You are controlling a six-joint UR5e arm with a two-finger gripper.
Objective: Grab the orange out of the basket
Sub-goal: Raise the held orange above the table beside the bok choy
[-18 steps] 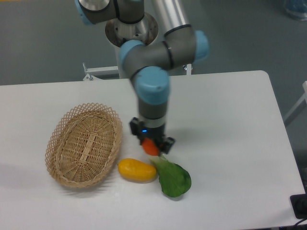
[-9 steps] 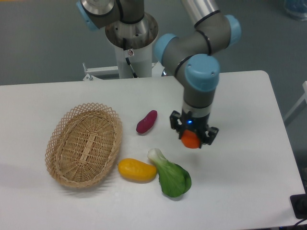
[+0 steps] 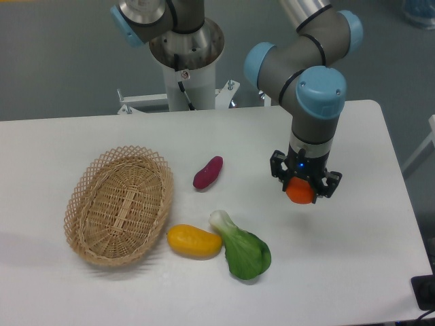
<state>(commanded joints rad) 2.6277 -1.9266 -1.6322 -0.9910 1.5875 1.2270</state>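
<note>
The orange is small, round and bright orange. My gripper is shut on it and holds it over the right half of the table, well right of the basket. The basket is an oval tan wicker one at the left of the table, and nothing lies in it.
A purple sweet potato lies right of the basket. A yellow mango-like fruit and a green leafy vegetable lie near the front. The arm's base column stands behind the table's back edge.
My gripper has carried the orange to the right, from beside the leafy vegetable to the right half of the table. The purple sweet potato came into view as the arm moved away.
</note>
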